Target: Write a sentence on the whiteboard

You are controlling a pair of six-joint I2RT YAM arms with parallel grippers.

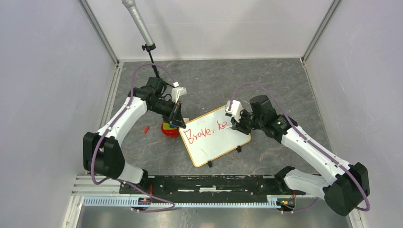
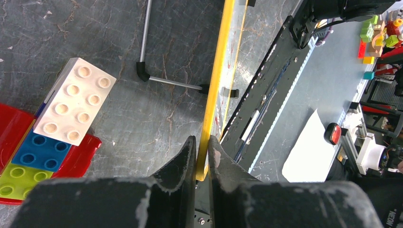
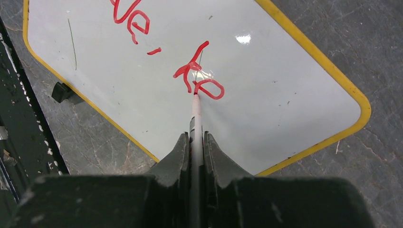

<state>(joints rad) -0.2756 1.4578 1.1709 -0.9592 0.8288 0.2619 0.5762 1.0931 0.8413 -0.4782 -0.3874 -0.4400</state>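
Overhead, the whiteboard (image 1: 223,142) stands tilted mid-table, its sentence (image 1: 202,134) reading "Brave, ke". Left wrist: the left gripper (image 2: 202,145) pinches the board's frame; at nine o'clock a red tray (image 2: 85,148) holds stacked bricks (image 2: 73,102). Right wrist: the right gripper (image 3: 196,140) clamps a marker (image 3: 196,111), tip touching the "e".

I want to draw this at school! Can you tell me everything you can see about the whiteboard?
The whiteboard is a shiny white rectangle with rounded corners and a thin yellow-orange frame, with small black clip feet underneath. It stands tilted up and turned askew on the grey table. Red writing on it reads "Brave, ke". The left fingers pinch its frame at one edge, and a marker held in the right fingers touches its surface with the tip.
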